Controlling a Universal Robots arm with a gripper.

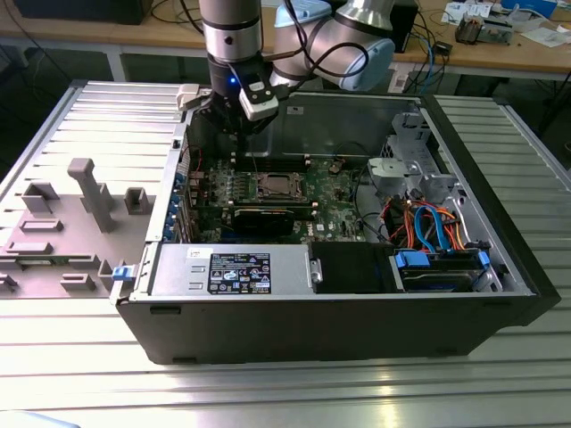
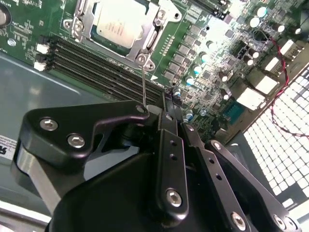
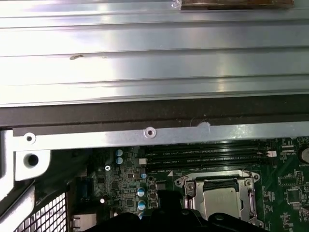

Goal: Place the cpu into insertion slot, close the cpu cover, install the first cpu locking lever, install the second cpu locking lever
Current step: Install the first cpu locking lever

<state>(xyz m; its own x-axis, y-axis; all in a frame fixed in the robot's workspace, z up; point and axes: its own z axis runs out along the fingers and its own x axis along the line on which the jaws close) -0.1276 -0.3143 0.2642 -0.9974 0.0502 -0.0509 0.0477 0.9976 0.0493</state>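
Latching the thin lever (image 2: 143,82) probably calls for 1 slow push down beside the cover (image 2: 150,42) lying over the chip (image 2: 118,21), the claw (image 2: 176,116) pinched together close by.

Bright overhead glare on ribbed metal table (image 1: 268,392), dimmer light inside computer case (image 1: 357,330)

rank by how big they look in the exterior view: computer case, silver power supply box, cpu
1. computer case
2. silver power supply box
3. cpu, smallest by far; it sits farther from the camera, but the gap is too wide for that to matter
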